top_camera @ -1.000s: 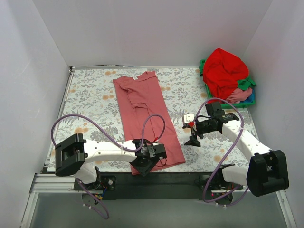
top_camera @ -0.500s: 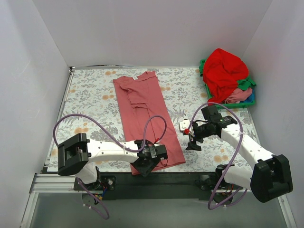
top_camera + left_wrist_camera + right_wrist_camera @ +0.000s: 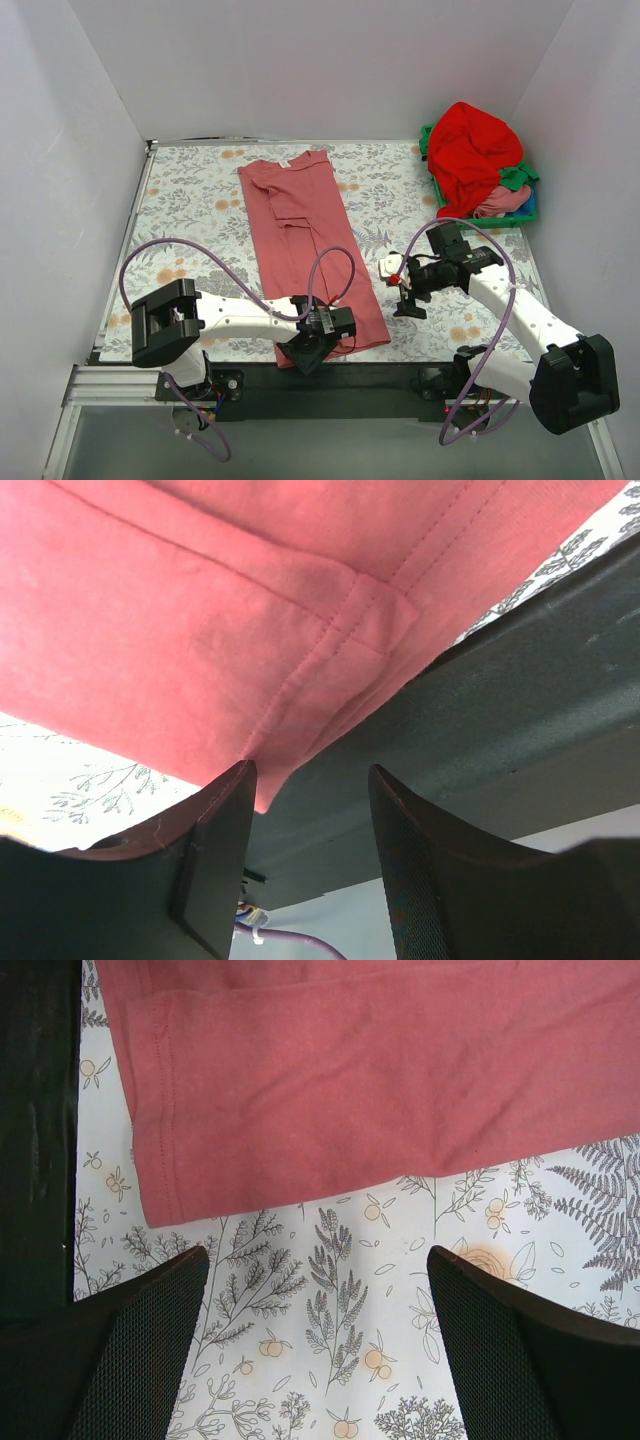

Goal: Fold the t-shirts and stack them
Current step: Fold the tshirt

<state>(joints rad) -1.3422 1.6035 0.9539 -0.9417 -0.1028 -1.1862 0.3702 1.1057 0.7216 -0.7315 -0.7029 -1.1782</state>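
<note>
The dusty rose-pink t-shirt [image 3: 308, 240] lies folded lengthwise into a long strip on the floral table, collar at the far end. My left gripper [image 3: 309, 355] is open at the shirt's near hem corner by the table's front edge; the hem corner [image 3: 300, 680] hangs just beyond the fingertips, not held. My right gripper [image 3: 408, 303] is open and empty over bare tablecloth, just right of the shirt's near right edge [image 3: 330, 1090]. A bright red t-shirt [image 3: 473, 148] is heaped in the basket, with green [image 3: 515, 177] and pink [image 3: 497, 200] shirts under it.
The green plastic basket [image 3: 522, 215] stands at the far right corner. The black front edge of the table [image 3: 520, 710] runs under the left gripper. White walls close in three sides. The floral tablecloth [image 3: 340, 1360] lies under the right gripper.
My right gripper has barely moved. My left gripper has shifted slightly along the near hem.
</note>
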